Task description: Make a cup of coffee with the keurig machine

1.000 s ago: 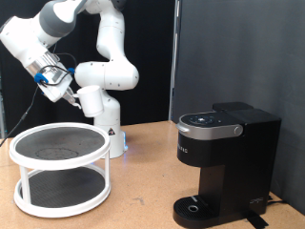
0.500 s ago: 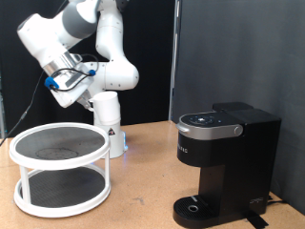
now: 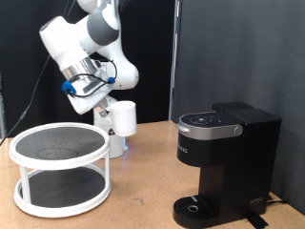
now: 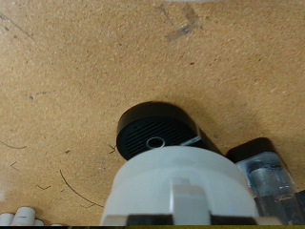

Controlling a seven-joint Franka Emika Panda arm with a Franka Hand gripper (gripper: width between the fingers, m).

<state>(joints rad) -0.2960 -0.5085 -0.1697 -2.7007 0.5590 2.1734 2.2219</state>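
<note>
The cup (image 3: 124,118) hangs in my jaws, clear of the counter (image 3: 143,196), up at about ten o'clock from the keurig machine (image 3: 225,167) in the exterior view. My jaws are closed on it; from my wrist the white cup (image 4: 181,187) fills the foreground, with the machine's round black drip tray (image 4: 157,134) below it. Open air separates me from the machine's lid. The white two-tier rack (image 3: 59,170) sits at eight o'clock from the cup.

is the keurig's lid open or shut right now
Shut: the keurig machine shows its rounded top lying flat, silver-ringed panel facing up. The cup is carried in the air.
</note>
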